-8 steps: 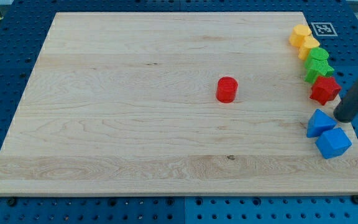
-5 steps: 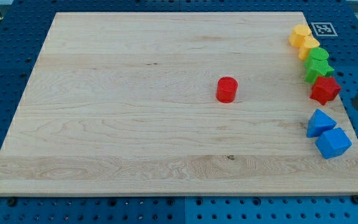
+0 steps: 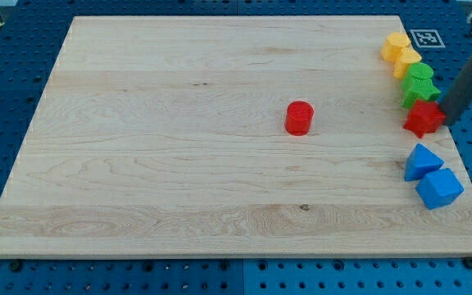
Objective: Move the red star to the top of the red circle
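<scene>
Here the wooden board [image 3: 138, 164] lies open and bare left of the red circle [image 3: 299, 118]. Near the right edge, the red star [image 3: 424, 118] sits just below a green block [image 3: 420, 92], my tip [image 3: 447, 119] touching its right side.

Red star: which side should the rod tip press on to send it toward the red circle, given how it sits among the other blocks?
Press its right edge, pushing toward the view's left. The red star sits at the board's right edge, right of and level with the red circle, with a green block directly above it. My tip is already at the star's right side. Later, steer slightly upward to finish above the circle.
</scene>
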Controlling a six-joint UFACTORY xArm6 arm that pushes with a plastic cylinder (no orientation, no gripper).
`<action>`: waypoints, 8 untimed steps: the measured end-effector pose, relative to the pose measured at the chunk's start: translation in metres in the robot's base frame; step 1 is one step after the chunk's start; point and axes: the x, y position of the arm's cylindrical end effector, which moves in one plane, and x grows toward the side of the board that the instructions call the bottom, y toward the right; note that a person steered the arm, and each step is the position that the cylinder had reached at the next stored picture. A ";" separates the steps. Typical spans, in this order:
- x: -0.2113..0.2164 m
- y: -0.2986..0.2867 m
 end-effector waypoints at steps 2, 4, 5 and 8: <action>0.005 -0.036; 0.024 -0.039; 0.028 -0.068; -0.004 -0.101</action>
